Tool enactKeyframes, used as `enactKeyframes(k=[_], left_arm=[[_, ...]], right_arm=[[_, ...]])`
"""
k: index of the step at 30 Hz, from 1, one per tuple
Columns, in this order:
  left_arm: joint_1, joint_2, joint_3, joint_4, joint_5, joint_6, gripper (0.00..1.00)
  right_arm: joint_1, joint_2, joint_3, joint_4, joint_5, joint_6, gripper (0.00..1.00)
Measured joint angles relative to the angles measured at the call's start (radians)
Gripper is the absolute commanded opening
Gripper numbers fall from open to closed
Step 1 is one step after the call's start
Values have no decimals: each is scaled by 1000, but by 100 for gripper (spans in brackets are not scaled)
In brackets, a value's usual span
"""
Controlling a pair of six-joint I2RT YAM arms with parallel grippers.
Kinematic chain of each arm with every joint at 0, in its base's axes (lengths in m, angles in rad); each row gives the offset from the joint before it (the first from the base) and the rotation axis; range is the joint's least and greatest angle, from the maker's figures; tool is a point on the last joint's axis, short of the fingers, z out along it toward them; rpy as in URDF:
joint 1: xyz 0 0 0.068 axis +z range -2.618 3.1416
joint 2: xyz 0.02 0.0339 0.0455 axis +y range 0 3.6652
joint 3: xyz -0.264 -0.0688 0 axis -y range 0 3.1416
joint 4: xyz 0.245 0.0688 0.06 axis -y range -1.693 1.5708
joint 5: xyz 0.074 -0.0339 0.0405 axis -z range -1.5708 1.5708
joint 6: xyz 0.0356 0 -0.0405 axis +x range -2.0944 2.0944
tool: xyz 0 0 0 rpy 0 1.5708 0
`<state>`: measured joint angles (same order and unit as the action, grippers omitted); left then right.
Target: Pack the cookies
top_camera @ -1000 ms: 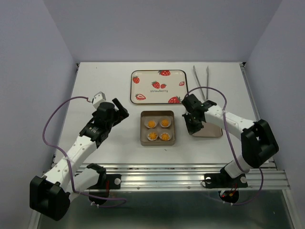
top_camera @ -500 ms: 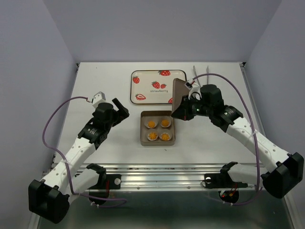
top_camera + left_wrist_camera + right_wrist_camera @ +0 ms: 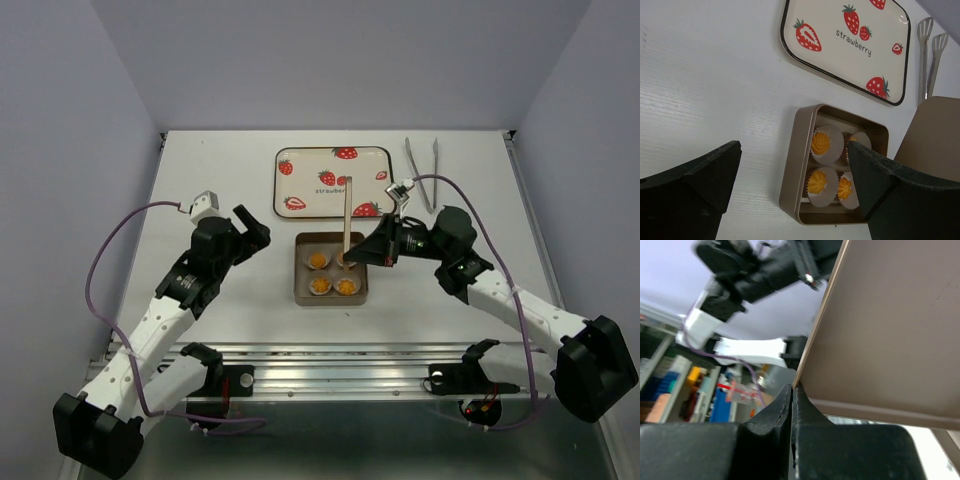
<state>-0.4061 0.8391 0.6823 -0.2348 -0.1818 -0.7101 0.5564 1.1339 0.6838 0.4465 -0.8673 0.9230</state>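
Four small orange-yellow cookies (image 3: 331,272) sit in white paper cups inside the open square metal tin (image 3: 301,276) at mid-table. In the left wrist view three cookies (image 3: 820,143) show in the tin (image 3: 792,172); the fourth is mostly hidden behind my finger. My right gripper (image 3: 372,252) is shut on the rim of the tin's flat lid (image 3: 346,215) and holds it upright, edge-on to the top camera, over the tin's right side. The right wrist view shows the lid (image 3: 890,330) pinched at its edge by the gripper (image 3: 792,390). My left gripper (image 3: 247,232) is open and empty, left of the tin.
A strawberry-print tray (image 3: 331,182) lies behind the tin, also in the left wrist view (image 3: 840,50). Metal tongs (image 3: 421,170) lie at the back right. The table's metal front rail (image 3: 400,360) runs along the near edge.
My right gripper has lifted the lid off the table right of the tin, swung it left and turned it upright over the tin. The left arm barely moved.
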Motion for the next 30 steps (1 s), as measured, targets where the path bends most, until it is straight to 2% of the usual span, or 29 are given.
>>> enactKeyframes(k=[4,11,23,30], left_arm=[[0,-19,8,-6,3,6,99],[0,-23,14,-18,4,13,99],[0,-23,14,-19,-3,14,99],[0,-23,14,-19,-4,14,99]], right_arm=[[0,-11,-83,270,-13,155,1],[0,18,-146,474,-24,303,1],[-5,24,-222,569,-19,381,1],[-14,-63,-322,574,4,383,1]])
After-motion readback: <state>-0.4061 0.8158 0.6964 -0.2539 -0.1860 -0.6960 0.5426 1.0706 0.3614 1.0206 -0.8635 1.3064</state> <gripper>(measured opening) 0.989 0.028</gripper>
